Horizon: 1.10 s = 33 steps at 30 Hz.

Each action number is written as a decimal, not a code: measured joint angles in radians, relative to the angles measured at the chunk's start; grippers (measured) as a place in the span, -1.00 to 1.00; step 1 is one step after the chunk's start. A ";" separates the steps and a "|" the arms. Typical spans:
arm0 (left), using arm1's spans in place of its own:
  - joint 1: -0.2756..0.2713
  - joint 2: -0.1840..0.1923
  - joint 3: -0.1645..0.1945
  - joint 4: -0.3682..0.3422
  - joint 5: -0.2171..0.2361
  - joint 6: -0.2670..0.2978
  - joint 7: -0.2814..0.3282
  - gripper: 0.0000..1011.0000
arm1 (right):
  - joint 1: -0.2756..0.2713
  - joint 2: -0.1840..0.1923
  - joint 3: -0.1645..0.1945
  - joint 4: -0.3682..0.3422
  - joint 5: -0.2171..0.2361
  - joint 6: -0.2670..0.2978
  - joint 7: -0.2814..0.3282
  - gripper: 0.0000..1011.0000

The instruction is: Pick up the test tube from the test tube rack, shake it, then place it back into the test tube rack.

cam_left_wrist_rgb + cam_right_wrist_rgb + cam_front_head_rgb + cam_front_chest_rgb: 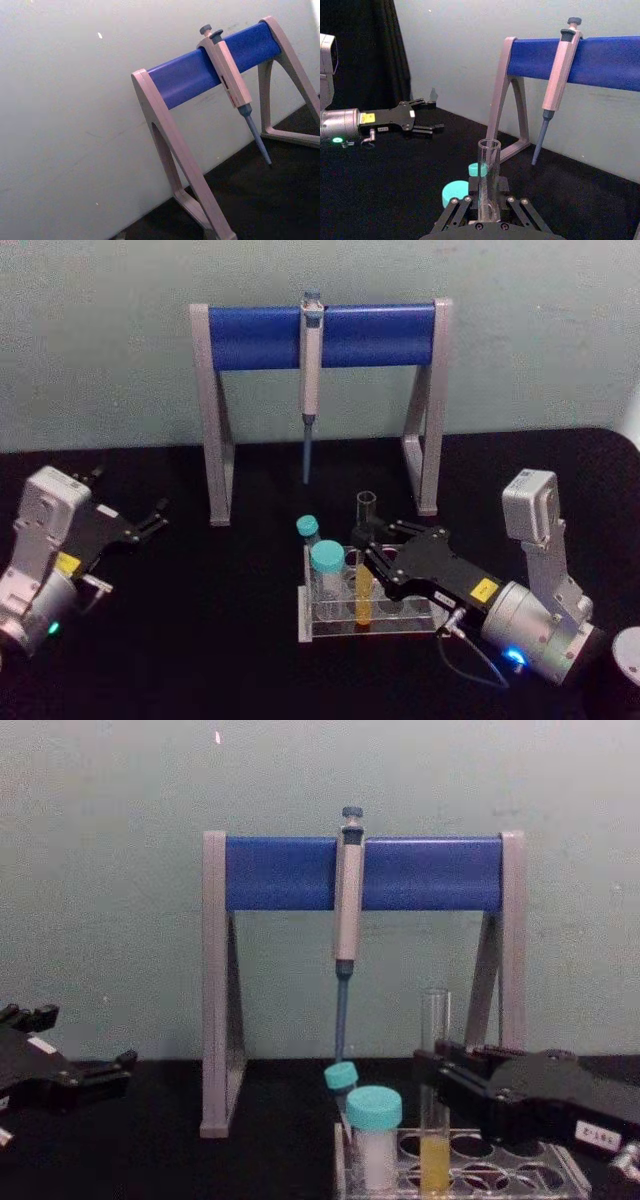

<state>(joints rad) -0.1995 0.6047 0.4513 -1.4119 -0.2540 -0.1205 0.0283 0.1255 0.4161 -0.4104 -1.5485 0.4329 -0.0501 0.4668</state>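
The right tool is at the rack, reaching in from the right, with its fingers on either side of the tube. In the right wrist view the tube stands between the pads; the fingers appear closed on the glass, just above the rack top. The tube is upright, seated in a hole of the rack, with yellow-orange liquid in its lower part and an open mouth at the top.

Step in hand, as judged: tube shaken and set back in the rack, release not yet begun.

Procedure:
1. Confirm the tube is seated in its hole before letting go.
2. Open the fingers until both pads clear the glass. A sideways pull would likely jam the glass or drag the rack across the surface.
3. Keep clear of the two capped tubes just to the left in the same rack.
4. Keep the tube near vertical while releasing. It has no cap, so spillage is a risk.

The left tool is parked well to the left, above the surface, fingers apart.

Behind the rack stands the stand with a pipette hanging from its blue bar. Avoid its tip when backing away.
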 joint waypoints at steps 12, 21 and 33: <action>0.000 0.000 0.000 0.000 0.000 0.000 0.000 0.98 | 0.003 -0.007 0.000 0.009 -0.007 0.003 -0.002 -0.55; 0.000 0.000 0.000 0.000 0.000 0.000 0.000 0.98 | 0.004 -0.006 0.000 0.009 -0.012 0.000 -0.003 -0.55; 0.000 0.000 0.000 0.000 0.000 0.000 0.000 0.98 | 0.003 -0.006 0.001 0.009 -0.011 0.002 -0.003 -0.12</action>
<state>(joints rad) -0.1995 0.6047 0.4514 -1.4119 -0.2539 -0.1205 0.0283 0.1286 0.4101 -0.4096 -1.5393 0.4221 -0.0484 0.4643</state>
